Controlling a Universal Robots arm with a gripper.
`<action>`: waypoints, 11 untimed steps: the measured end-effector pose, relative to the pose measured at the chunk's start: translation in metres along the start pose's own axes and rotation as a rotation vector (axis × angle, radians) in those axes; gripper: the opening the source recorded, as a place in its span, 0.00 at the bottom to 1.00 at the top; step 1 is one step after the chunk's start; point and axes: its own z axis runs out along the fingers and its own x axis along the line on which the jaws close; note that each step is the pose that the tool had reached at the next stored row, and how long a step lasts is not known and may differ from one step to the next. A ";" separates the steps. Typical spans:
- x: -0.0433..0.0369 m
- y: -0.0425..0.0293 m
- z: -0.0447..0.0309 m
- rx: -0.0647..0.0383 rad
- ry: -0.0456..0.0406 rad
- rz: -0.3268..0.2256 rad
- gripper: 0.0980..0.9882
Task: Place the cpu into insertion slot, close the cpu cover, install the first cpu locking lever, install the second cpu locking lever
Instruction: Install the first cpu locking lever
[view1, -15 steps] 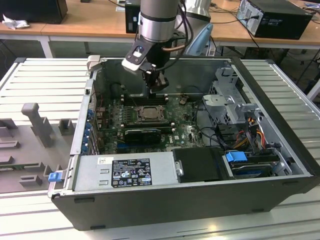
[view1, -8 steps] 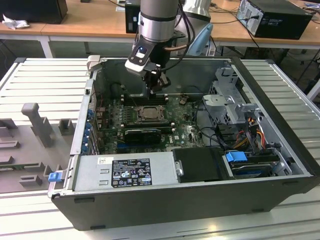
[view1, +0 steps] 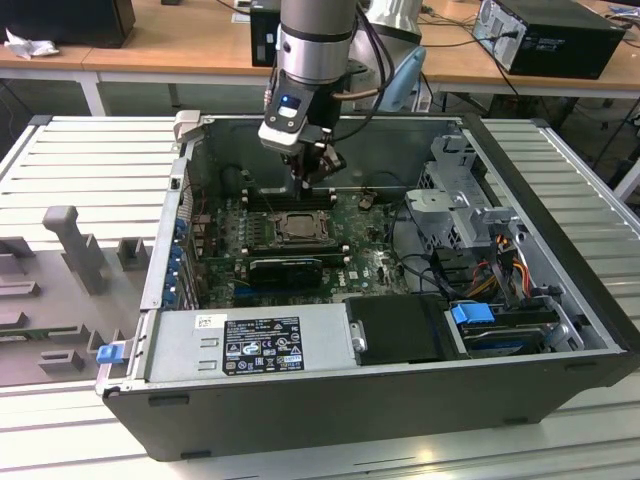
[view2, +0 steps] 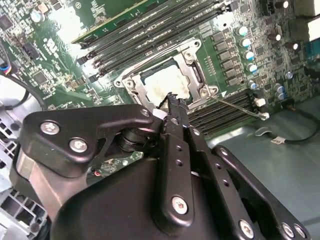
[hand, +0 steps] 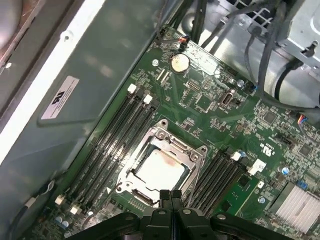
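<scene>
**Cpu seated under its cover, tool closed just above**

The cpu lies flat in the slot, its pale metal top showing through the window of the cover. The cover is folded down over it, and its silver frame sits square around the chip. In the second wrist view a thin metal rod slants from the socket's corner out over the nearby memory slots.

The tool hangs right at the edge of the cover. Its two dark fingers are pressed together and I see nothing between them. I can't tell whether the tips touch the frame or stop just short of it.

Long black memory slots run along both sides of the socket on the green board.

In the exterior view the arm comes straight down into the open case, ending over the socket. A grey labelled box sits along the case's near side. The case rests on a ribbed grey table.
</scene>
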 end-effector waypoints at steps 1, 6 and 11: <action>0.0000 0.0000 0.0001 0.000 -0.0010 -0.032 0.01; 0.0000 0.0000 0.0003 -0.014 0.0021 -0.091 0.01; -0.0004 0.0005 0.0004 -0.017 0.0032 -0.167 0.01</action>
